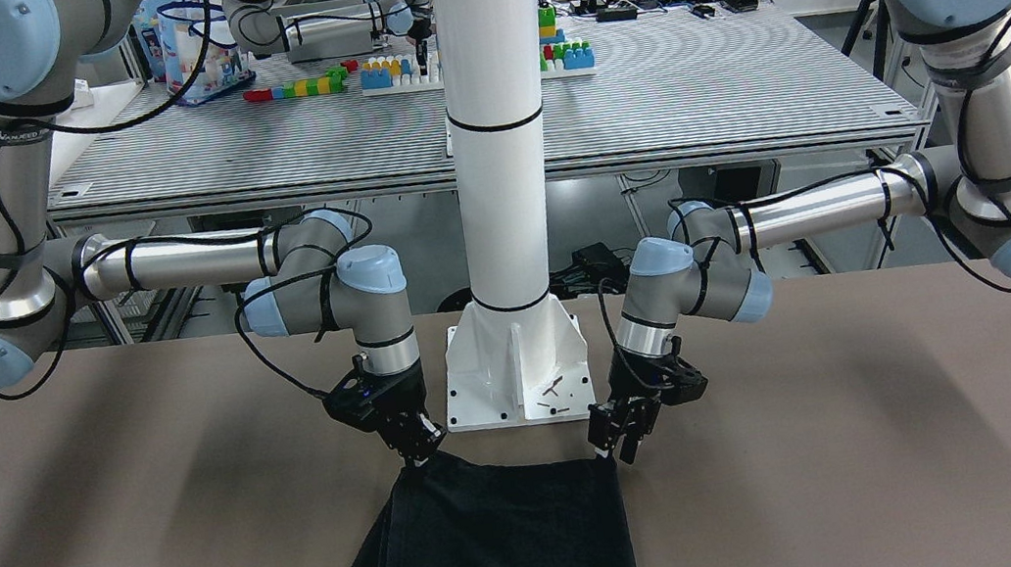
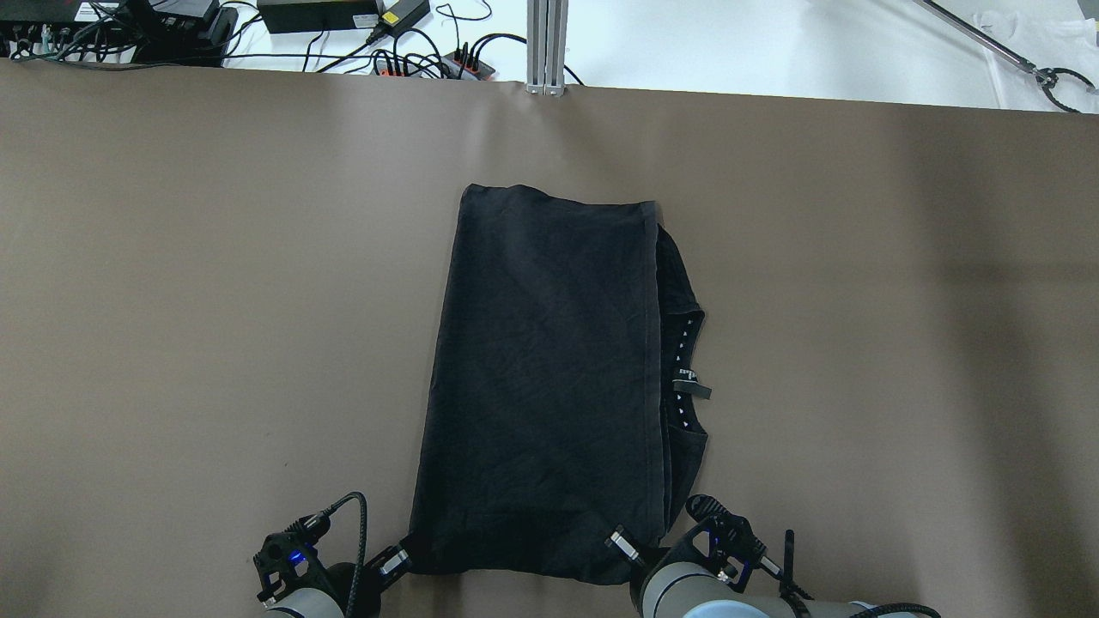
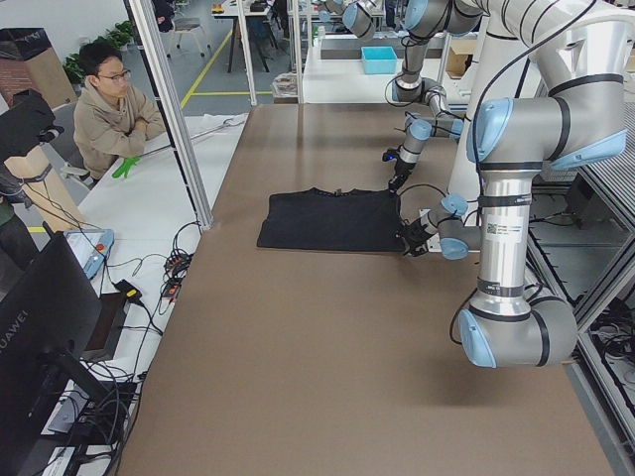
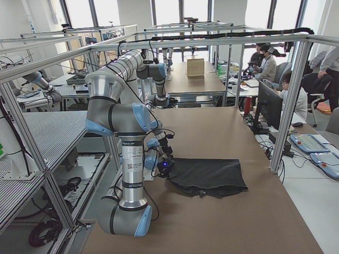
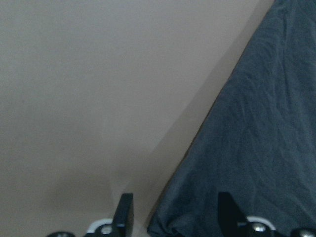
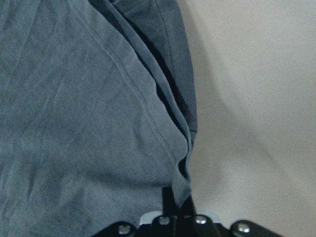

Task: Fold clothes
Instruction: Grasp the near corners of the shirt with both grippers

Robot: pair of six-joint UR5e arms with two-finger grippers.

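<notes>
**Around the work table**

A white pillar is seen standing on its base plate, between the two pairs of jaws and slightly back from their tips. Small dark loose pieces lie on the plate. A brown table is spread beneath the jaws. Well ahead of them, cables are strewn past its far edge. Coloured blocks are laid on a grey bench far behind them.

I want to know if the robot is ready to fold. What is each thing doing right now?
black cloth: folded over, lying flat on the table.
left gripper: open, fingers either side of the cloth's near corner.
right gripper: shut on the cloth's other near corner.
</notes>
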